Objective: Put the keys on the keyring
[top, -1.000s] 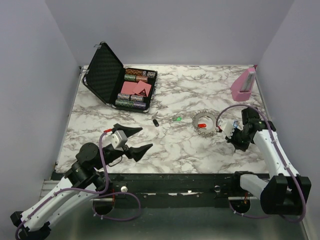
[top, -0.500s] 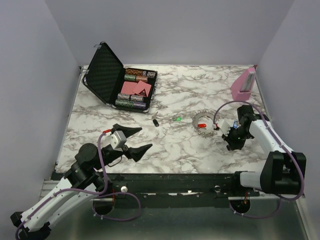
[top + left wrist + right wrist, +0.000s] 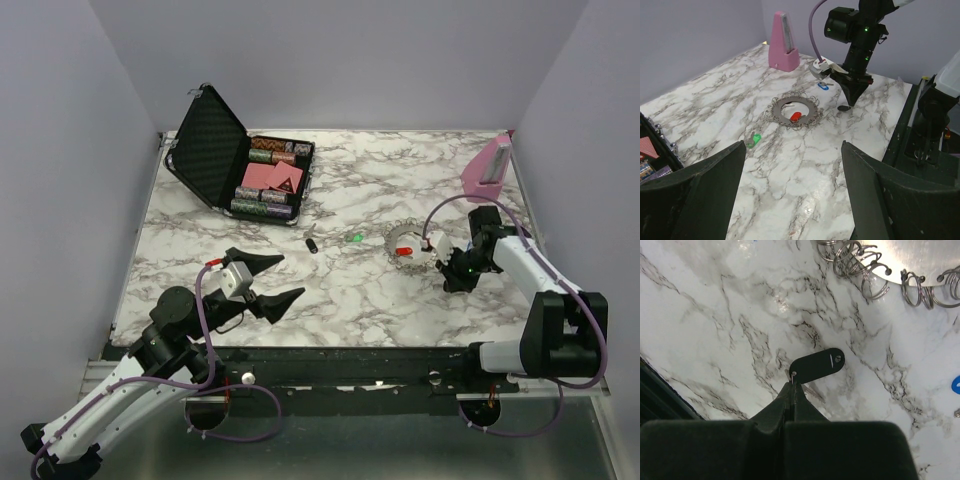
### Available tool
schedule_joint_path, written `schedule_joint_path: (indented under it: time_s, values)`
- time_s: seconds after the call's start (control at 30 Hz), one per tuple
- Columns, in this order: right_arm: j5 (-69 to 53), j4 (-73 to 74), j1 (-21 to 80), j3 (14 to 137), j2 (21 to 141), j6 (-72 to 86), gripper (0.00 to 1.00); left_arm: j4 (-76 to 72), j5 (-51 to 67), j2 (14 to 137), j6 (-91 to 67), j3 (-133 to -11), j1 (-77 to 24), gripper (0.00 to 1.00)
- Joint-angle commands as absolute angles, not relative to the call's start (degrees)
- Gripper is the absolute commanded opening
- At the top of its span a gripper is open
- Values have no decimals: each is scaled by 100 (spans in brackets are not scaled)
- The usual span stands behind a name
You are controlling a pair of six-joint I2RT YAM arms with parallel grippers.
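Right gripper (image 3: 852,100) points straight down near the right edge of the tabletop (image 3: 380,300), fingers pressed together. Its tips sit on the end of a black key (image 3: 816,366) lying flat on the marble. It cannot be told whether the key is actually pinched. Just beyond it lies the keyring (image 3: 774,111), a flat metal ring edged with small wire loops, with the red key (image 3: 795,116) inside the ring. The gripper and the ring are close but apart. A blue key (image 3: 822,86) lies just beside the gripper on the far side, toward the pink stand (image 3: 487,170) in the far-right corner. The green key (image 3: 355,238) rests near the middle of the tabletop, left of the ring, and a small dark piece (image 3: 312,244) lies left of that again. Over at the near-left, the left gripper (image 3: 292,276) hovers with its fingers spread wide, holding nothing. An open case (image 3: 208,145) of chips fills the far-left corner.
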State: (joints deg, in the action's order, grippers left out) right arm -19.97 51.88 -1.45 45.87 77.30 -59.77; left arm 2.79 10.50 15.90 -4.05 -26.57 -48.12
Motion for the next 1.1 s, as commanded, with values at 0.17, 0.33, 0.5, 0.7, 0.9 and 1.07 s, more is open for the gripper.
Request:
schedule_joint_path:
  time_s: [0.17,0.33,0.5,0.7,0.9,1.07]
  values:
    - [-2154,5317,-18,4877,7261,-5959,1,264,923,1556,-351,-2690,-4825,86]
    - [-1548,5747,-26,5054,6558,-5994,1,272,967,1565,-352,-2716,-4825,86]
    - [-1109,6160,-26,5010,6162,-6073,1,264,984,1512,-360,-2698,-4834,86]
    - [-344,6197,-35,4571,5942,-6179,1,264,1037,1486,-369,-2716,-4834,86]
    - [-132,6231,-105,4544,6090,-6258,1,264,1046,1433,-369,-2716,-4843,86]
    - [-184,6302,-105,4623,6406,-6390,1,246,1055,1406,-387,-2716,-4852,86]
